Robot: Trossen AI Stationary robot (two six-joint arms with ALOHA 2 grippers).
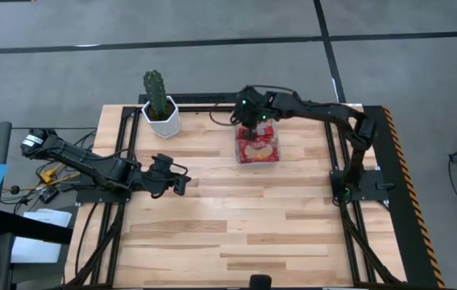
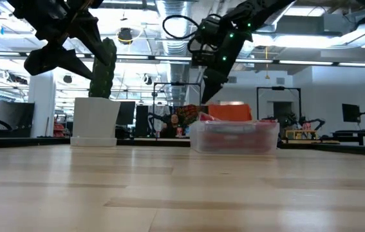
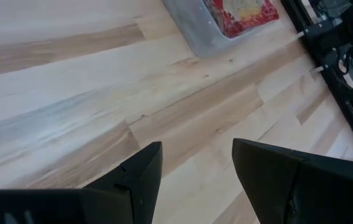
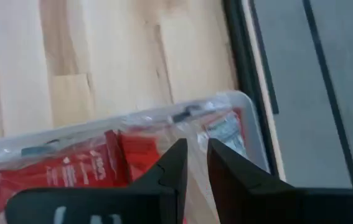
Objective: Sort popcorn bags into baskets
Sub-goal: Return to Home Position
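The right jaws hang just above the bin point(image 2: 233, 138), at its far end. Their fingers point(image 4: 170, 171) are all but together, with only a slit between and nothing in them. Under them the bags point(image 1: 258, 148) lie flat inside the bin, and we see none loose on the desk point(image 1: 236, 234). So we judge the sorting done and the step in hand to be the retreat. The right arm point(image 1: 317, 107) has to lift and fold toward its base at the desk's right side. That calls for a straight rise first, so the fingertips pass the bin's rim without catching it or dragging a bag out. Only then comes the swing away.

The left jaws are well apart from the bin, over bare wood left of the middle, with fingers point(image 3: 136, 177) about half open and empty. The left arm point(image 1: 91, 165) reaches in from the desk's left side, and we judge it needs only to draw in.

Room is ample. The bin sits near the far edge, with the black frame point(image 1: 391, 161) well off to its right. The cactus pot point(image 1: 162, 119) stands well off to its left, by the far-left corner. The pot is near the left arm's line, so that arm should pull in along its own reach rather than sweep toward the far edge. The middle and near half of the desk lie open to both arms.
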